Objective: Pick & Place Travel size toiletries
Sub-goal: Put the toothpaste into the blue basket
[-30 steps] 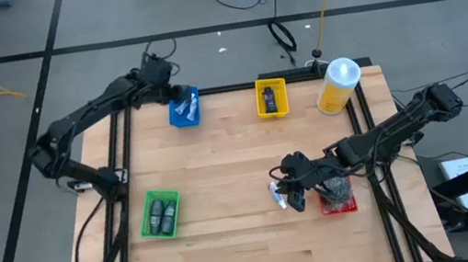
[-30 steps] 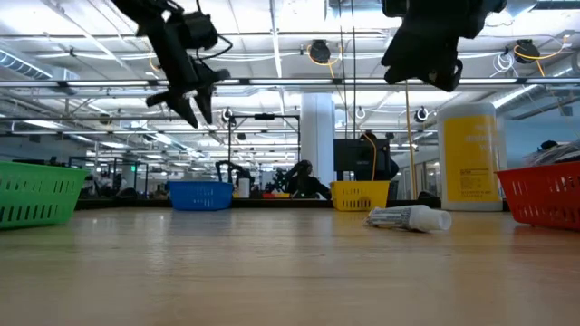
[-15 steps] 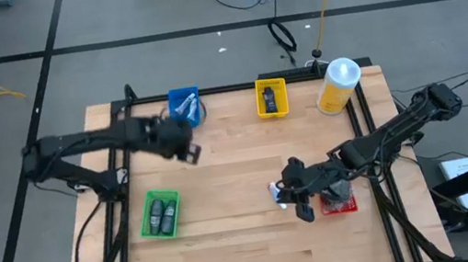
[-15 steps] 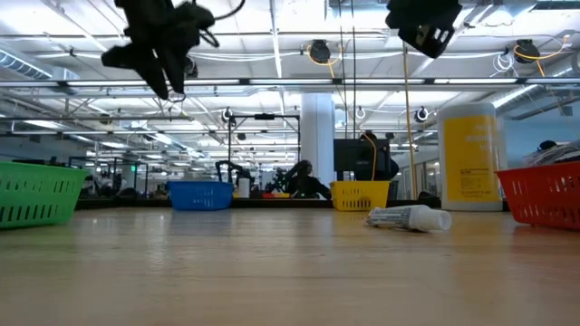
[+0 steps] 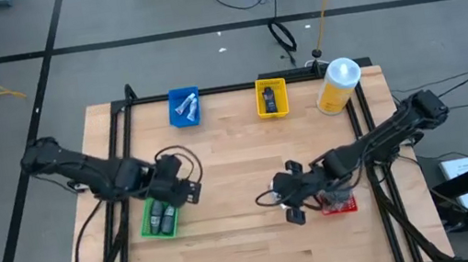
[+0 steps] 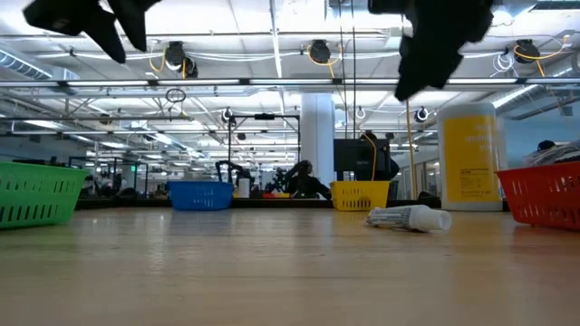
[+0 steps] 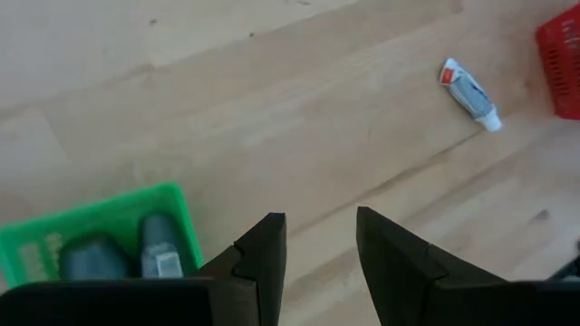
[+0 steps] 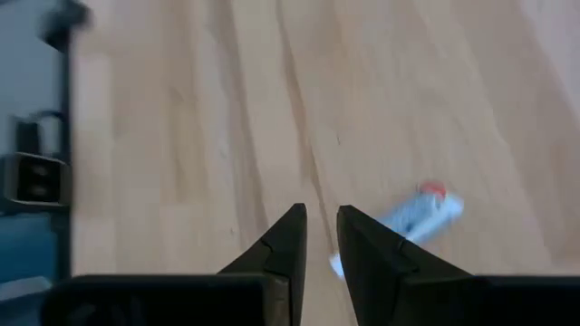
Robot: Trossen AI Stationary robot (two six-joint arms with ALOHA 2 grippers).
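A white tube with blue marks and a red end (image 7: 469,93) lies flat on the wooden table beside the red tray (image 5: 337,199); it also shows in the low view (image 6: 410,218). My right gripper (image 5: 289,202) hovers above this tube (image 8: 412,217), its fingers a narrow gap apart and holding nothing. My left gripper (image 5: 189,189) hangs open and bare over the right edge of the green tray (image 5: 161,214), where two dark bottles (image 7: 159,249) lie. The blue tray (image 5: 184,107) holds white tubes, and the yellow tray (image 5: 272,97) holds a dark item.
A big yellow bottle with a white cap (image 5: 338,85) stands at the far right corner. Black frame rails run along the table's left and right sides. Bare wood lies in the middle between the trays.
My left gripper has swung from the blue tray at the far edge toward the near edge and now hangs by the green tray, turned about on the way. My right gripper has shifted slightly and tipped further down above the white tube, which has stayed put.
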